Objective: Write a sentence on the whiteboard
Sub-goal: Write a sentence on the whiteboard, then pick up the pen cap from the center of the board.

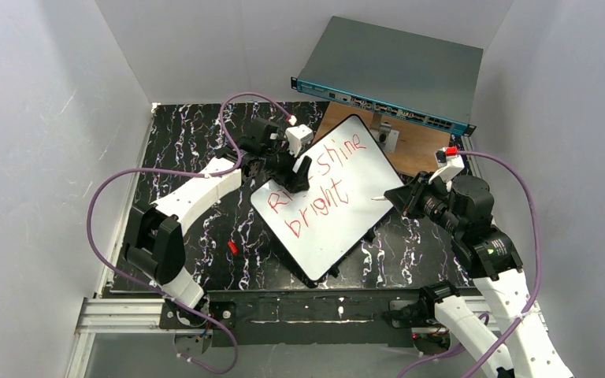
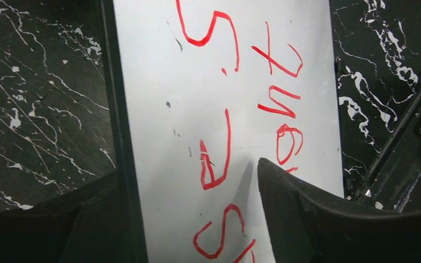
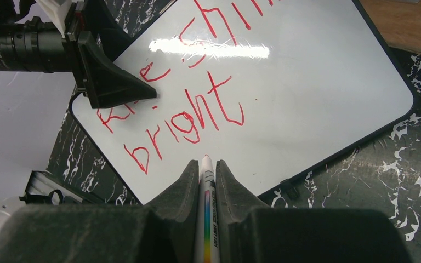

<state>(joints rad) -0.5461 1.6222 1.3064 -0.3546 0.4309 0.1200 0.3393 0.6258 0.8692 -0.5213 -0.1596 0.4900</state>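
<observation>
The whiteboard [image 1: 360,206] lies tilted on the black mat, with the sentence [image 1: 321,191] in red reading "Rise shine" above "bright". My left gripper [image 1: 303,172] is open over the board's upper left edge. In the left wrist view one finger [image 2: 307,219] rests over the white surface [image 2: 159,82] by the red letters [image 2: 216,159], and the other finger [image 2: 55,219] sits beyond the dark edge. My right gripper [image 3: 205,164] is shut on a white marker [image 3: 206,213]. Its red tip hangs just below "bright" [image 3: 189,123] on the board [image 3: 318,87]. In the top view the marker [image 1: 380,199] points at the board's right side.
A grey metal box with a teal front [image 1: 394,75] stands at the back, with a brown wooden panel [image 1: 419,153] under it. A small red piece [image 1: 231,247] lies on the marbled black mat [image 1: 181,142]. White walls close three sides, and a metal rail [image 1: 118,315] runs along the front.
</observation>
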